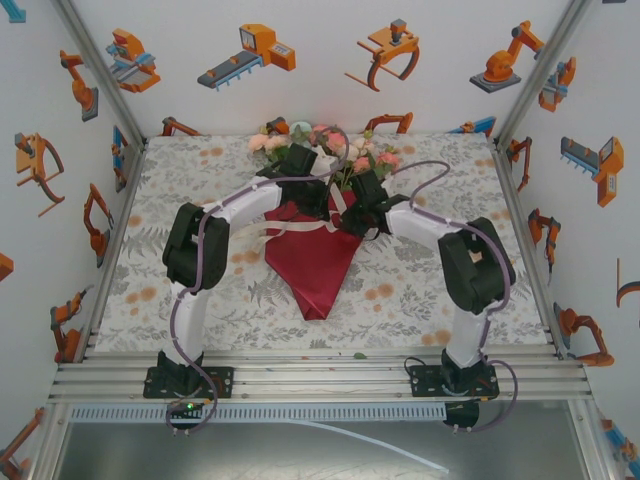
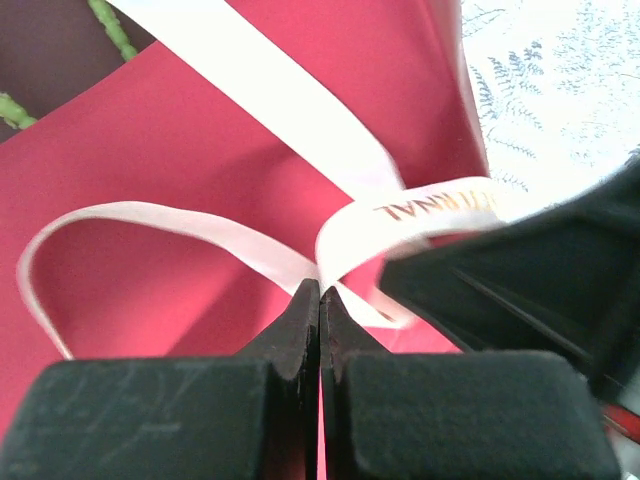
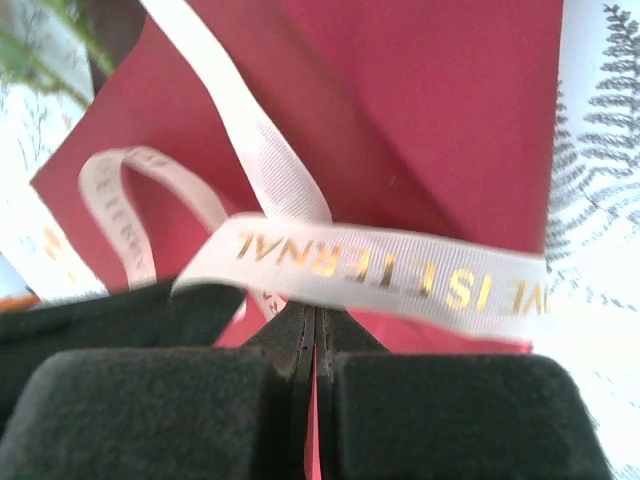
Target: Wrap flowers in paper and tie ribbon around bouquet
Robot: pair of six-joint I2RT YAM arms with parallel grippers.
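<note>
The table point(image 1: 200, 290), covered in a grey leaf print, is the floor of my cell. At its middle lies the paper point(image 1: 315, 265), dark red and folded into a cone. Its point aims at the near edge and its wide mouth opens toward the far wall. The flowers point(image 1: 330, 140) spill from that mouth, pink, peach and cream blooms bunched at the far side of the table. The ribbon point(image 1: 250, 232), cream-white, crosses the upper part of the cone, and a loose end trails off to the left onto the table.

Both my grippers hang low over the cone's upper half, close together. My left gripper point(image 1: 305, 190) is at the left of the mouth and my right gripper point(image 1: 362, 205) is just beside it on the right.

In my left wrist view, the left gripper point(image 2: 319, 292) has its fingers pressed together. A loop of ribbon point(image 2: 270, 90) curls in from the left and ends right at the tips, pinched there above the paper point(image 2: 150, 160).

In my right wrist view, the right gripper point(image 3: 308, 318) has its fingers closed tight against each other. A band of ribbon point(image 3: 380, 265) with gold lettering stretches across just above the tips, and another strand drops behind it toward them. I cannot tell whether any ribbon is caught between the fingers. The paper point(image 3: 430, 100) lies beneath.
</note>
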